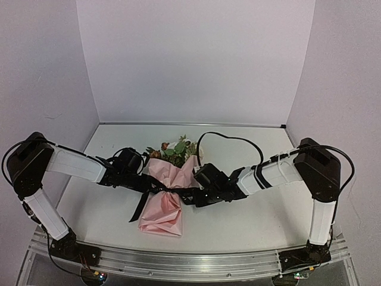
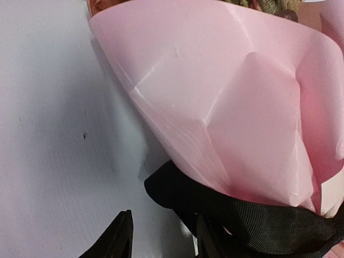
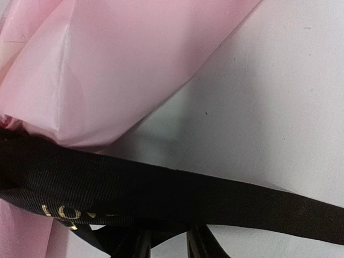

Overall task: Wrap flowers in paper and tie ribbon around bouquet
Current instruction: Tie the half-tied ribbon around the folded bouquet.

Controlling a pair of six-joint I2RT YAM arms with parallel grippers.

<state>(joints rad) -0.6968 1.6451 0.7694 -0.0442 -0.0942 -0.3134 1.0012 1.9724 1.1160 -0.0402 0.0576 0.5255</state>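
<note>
White-sleeved left arm [image 1: 74,165], right arm [image 1: 277,173], black joints, black cables [image 1: 229,138]

Soft even light; the paper [image 2: 215,107] casts a dim shadow; wrist close-ups blurry.

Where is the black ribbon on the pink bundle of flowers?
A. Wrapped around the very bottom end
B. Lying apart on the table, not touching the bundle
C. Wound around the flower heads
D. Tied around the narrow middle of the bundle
D: in the overhead view the black ribbon pinches the pink paper in at its waist, below the flowers.
</note>
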